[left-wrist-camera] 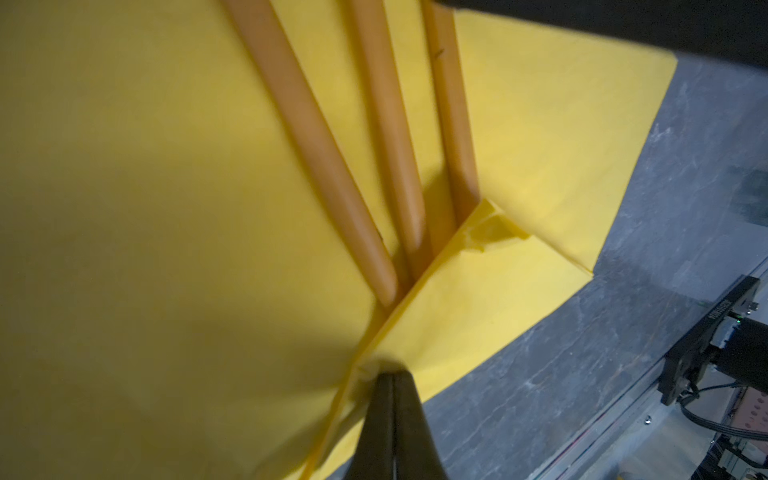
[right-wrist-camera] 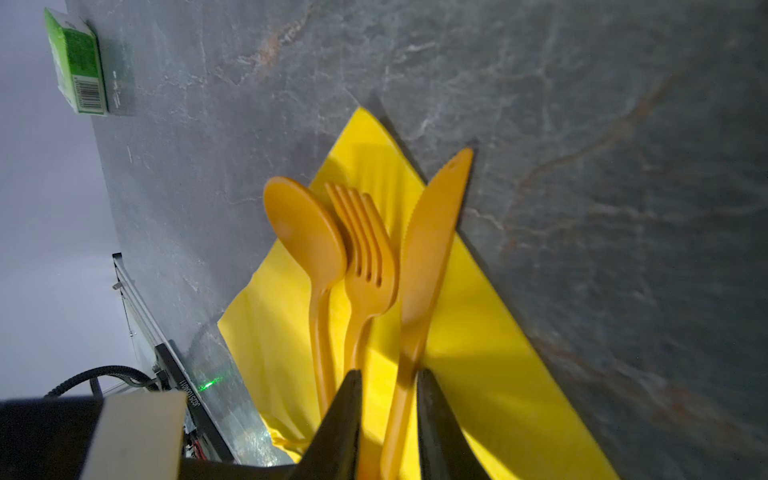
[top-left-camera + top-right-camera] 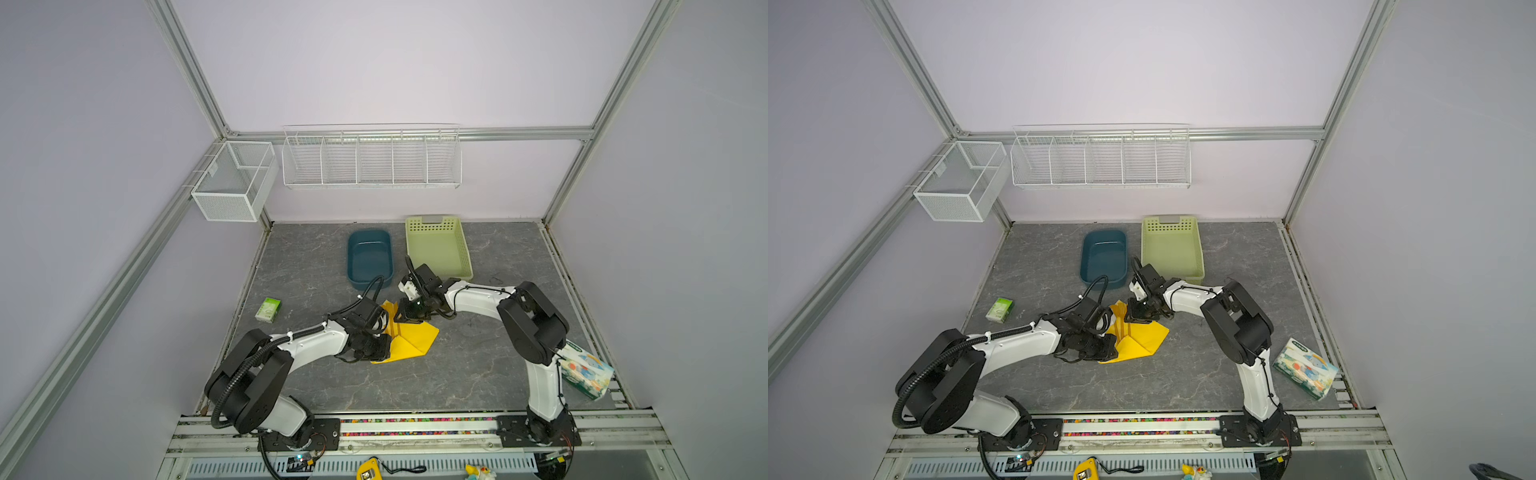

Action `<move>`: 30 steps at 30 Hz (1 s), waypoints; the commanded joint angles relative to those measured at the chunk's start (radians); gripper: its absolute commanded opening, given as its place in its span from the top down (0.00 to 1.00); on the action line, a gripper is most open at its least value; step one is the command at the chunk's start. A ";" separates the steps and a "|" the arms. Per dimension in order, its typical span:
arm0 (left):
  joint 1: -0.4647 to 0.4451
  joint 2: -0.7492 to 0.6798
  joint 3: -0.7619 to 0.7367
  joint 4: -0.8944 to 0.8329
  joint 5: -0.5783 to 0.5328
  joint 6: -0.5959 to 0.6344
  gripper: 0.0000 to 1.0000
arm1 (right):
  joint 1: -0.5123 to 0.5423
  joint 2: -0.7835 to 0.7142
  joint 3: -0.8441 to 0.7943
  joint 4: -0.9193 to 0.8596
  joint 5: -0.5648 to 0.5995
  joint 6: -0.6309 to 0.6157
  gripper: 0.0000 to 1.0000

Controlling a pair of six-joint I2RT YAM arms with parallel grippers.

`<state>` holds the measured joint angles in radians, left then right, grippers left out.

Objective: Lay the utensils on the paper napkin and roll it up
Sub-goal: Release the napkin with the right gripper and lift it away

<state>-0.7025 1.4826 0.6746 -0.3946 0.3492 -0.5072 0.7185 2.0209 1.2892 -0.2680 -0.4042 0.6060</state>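
The yellow paper napkin lies mid-table between my two grippers. One flap of it is folded over the handle ends of the utensils. These are a spoon, a fork and a knife, all orange, lying side by side on the sheet. My left gripper is shut, pinching the napkin at the fold's edge. My right gripper hovers over the handles with a gap between its fingers. The knife handle runs through that gap.
A dark blue tub and a light green basket stand behind the napkin. A green-white packet lies at the left, and a patterned tissue pack at the right edge. Wire racks hang on the back wall.
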 commanded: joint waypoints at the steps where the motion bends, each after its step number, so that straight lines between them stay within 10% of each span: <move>1: -0.003 -0.014 0.007 -0.059 -0.037 0.010 1.00 | -0.007 -0.108 -0.024 -0.025 0.007 -0.001 0.73; 30: -0.003 0.100 0.174 -0.007 0.032 -0.012 1.00 | -0.138 -0.404 -0.348 -0.177 0.076 -0.056 0.68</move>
<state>-0.7025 1.5681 0.8223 -0.4030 0.3973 -0.5297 0.5915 1.6142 0.9531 -0.4339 -0.3298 0.5709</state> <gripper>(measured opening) 0.047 0.311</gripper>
